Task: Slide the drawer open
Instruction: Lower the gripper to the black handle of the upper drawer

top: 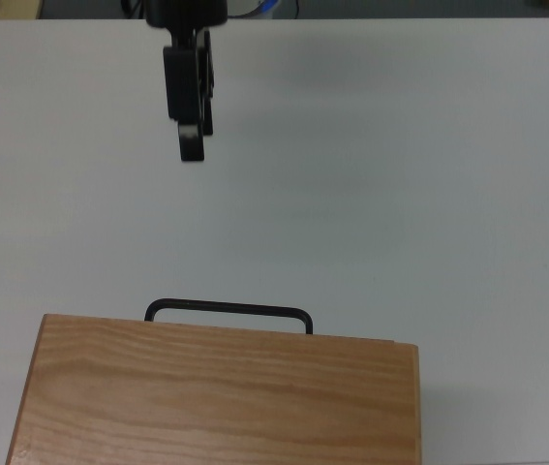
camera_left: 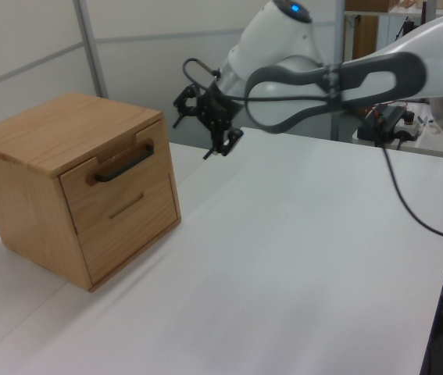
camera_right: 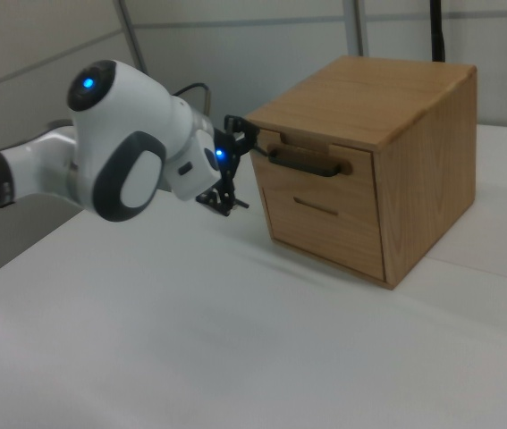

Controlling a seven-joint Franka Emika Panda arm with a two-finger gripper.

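Drawer: the drawer (camera_left: 114, 178) is the upper front panel of the wooden cabinet (camera_left: 45, 203), fully shut and flush with the cabinet face. The cabinet stands at the left view's left end of the white table (camera_left: 299, 258).

Handle: a thin black bar handle (camera_left: 124, 163) runs across the drawer front and stands off the wood with a gap behind it. In the top view it juts just past the cabinet's top slab (top: 221, 392).

Handling: I judge the drawer to be light, stiff wood that should run straight on its guides. The bar is rigid metal, narrow and probably smooth, so my pads could slip along it. The cabinet itself may shift on the table if the drawer sticks.

Where to hold: the middle of the bar, one finger above and one below, so the pull stays square to the front.

My gripper: my gripper (camera_left: 208, 130) hangs in the air above the table, near the handle but apart from it, holding nothing. Its fingers look spread in the left view, though the top view shows them edge-on, so I am not certain how wide.

Progress: nothing pulled yet, approach only.
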